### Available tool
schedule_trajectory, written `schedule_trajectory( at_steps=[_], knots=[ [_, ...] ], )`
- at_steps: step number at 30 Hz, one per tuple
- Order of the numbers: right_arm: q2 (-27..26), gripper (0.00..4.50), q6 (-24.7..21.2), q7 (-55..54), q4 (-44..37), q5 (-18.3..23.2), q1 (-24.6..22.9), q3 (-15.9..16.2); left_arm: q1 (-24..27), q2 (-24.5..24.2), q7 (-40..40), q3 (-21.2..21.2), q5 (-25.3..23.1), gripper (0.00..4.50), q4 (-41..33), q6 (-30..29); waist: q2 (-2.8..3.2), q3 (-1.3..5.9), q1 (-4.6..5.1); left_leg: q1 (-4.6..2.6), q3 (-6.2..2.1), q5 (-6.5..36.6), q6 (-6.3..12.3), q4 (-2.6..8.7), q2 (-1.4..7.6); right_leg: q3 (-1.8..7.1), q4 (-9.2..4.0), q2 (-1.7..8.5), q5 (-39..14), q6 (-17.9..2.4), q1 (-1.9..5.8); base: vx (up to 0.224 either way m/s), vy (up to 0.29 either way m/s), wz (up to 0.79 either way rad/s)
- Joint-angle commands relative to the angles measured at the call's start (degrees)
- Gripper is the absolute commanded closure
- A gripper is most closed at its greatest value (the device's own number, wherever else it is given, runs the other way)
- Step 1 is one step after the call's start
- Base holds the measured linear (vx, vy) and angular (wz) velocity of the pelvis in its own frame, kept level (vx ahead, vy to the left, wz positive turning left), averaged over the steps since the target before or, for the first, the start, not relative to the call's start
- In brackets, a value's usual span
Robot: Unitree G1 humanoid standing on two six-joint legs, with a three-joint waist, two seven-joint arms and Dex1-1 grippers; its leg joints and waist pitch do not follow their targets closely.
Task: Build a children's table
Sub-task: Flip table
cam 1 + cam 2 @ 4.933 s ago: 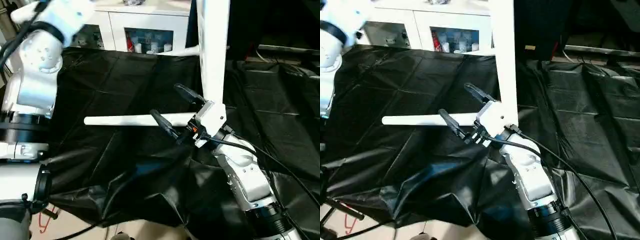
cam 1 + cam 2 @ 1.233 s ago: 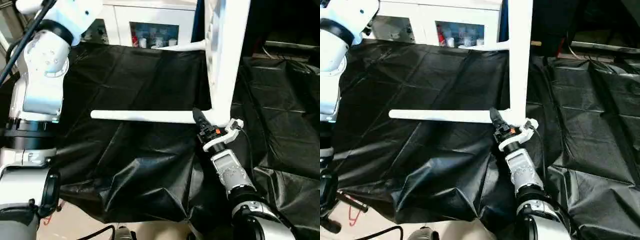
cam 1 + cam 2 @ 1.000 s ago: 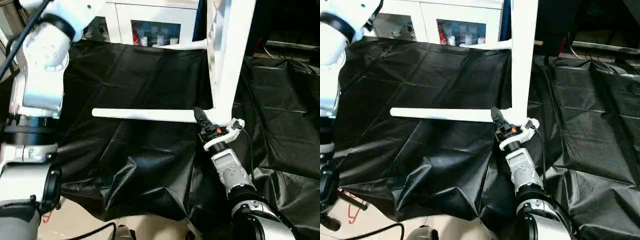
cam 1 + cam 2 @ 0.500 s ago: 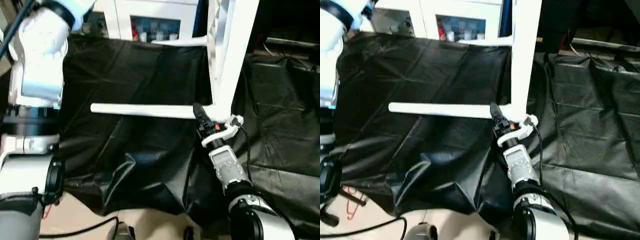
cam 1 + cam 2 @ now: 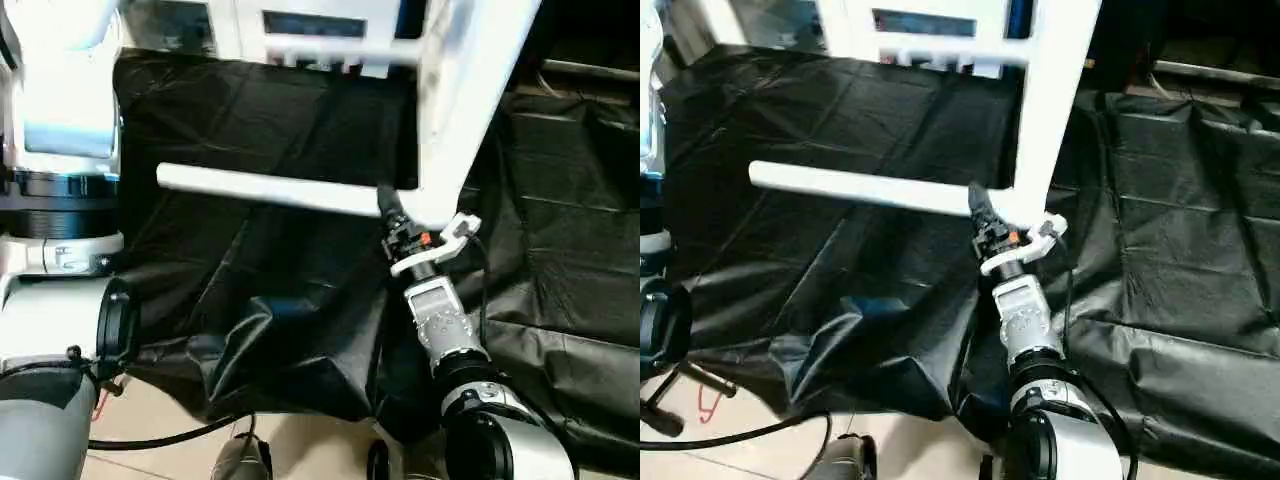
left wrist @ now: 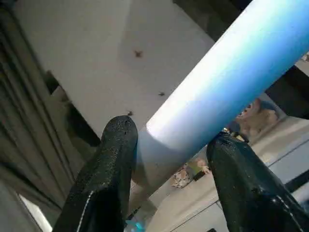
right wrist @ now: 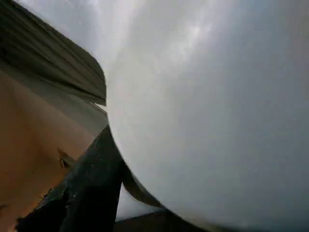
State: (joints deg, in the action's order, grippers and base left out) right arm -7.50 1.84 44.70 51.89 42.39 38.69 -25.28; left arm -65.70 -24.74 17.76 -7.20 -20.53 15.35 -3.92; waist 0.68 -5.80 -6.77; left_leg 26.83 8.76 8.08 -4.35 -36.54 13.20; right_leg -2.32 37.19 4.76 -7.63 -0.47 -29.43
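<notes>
Over the black sheet, both grippers' fingers still clamp the white table, now tilted further.

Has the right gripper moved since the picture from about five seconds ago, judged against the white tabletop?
Yes. The right gripper had stood open beside the white plastic tabletop's lower corner; now it is closed on that corner, where the horizontal white leg joins.
</notes>
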Motion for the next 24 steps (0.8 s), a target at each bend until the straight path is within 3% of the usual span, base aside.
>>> schedule_trajectory(
  at_steps=[1, 3, 9, 24],
  knots=[
    [-0.8, 2.20, 0.0, -0.8, -3.0, -5.7, 5.6, 6.4, -6.8, 4.2, -0.4, -0.8, 11.9, 2.33, -10.6, 7.0, 0.19, 7.68, -0.66, -2.90, 1.56, 4.9, 6.54, 2.63, -1.07, 0.44, -2.24, 1.42, 1.5, -17.7, 6.17, 0.000, 0.000, 0.00],
    [-0.8, 2.20, 0.0, -0.8, -3.0, -5.7, 5.6, 6.4, -6.8, 4.2, -0.4, -0.8, 11.9, 2.33, -10.6, 7.0, 0.28, 7.59, -0.87, -3.01, 1.56, 6.5, 5.29, 2.84, -0.92, 0.37, -2.37, 1.36, -0.3, -16.8, 6.01, 0.000, 0.000, 0.00],
    [-0.8, 2.25, 0.0, -0.8, -3.0, -5.7, 5.6, 6.4, -6.8, 4.2, -0.4, -0.8, 11.9, 2.33, -10.6, 7.0, 0.24, 7.64, -1.55, -2.98, 1.64, 7.2, 4.67, 3.00, -0.92, 0.23, -2.33, 1.48, -0.9, -16.0, 5.89, 0.000, 0.000, 0.00],
    [-0.8, 2.26, 0.0, -0.8, -3.0, -5.7, 5.6, 6.4, -6.8, 4.2, -0.4, -0.8, 11.9, 2.33, -10.6, 7.0, 0.08, 7.89, -1.79, -2.49, 1.66, 4.6, 5.55, 2.81, -1.13, 0.07, -1.97, 1.64, 1.7, -15.9, 6.18, 0.000, 0.000, 0.00]
  ],
)
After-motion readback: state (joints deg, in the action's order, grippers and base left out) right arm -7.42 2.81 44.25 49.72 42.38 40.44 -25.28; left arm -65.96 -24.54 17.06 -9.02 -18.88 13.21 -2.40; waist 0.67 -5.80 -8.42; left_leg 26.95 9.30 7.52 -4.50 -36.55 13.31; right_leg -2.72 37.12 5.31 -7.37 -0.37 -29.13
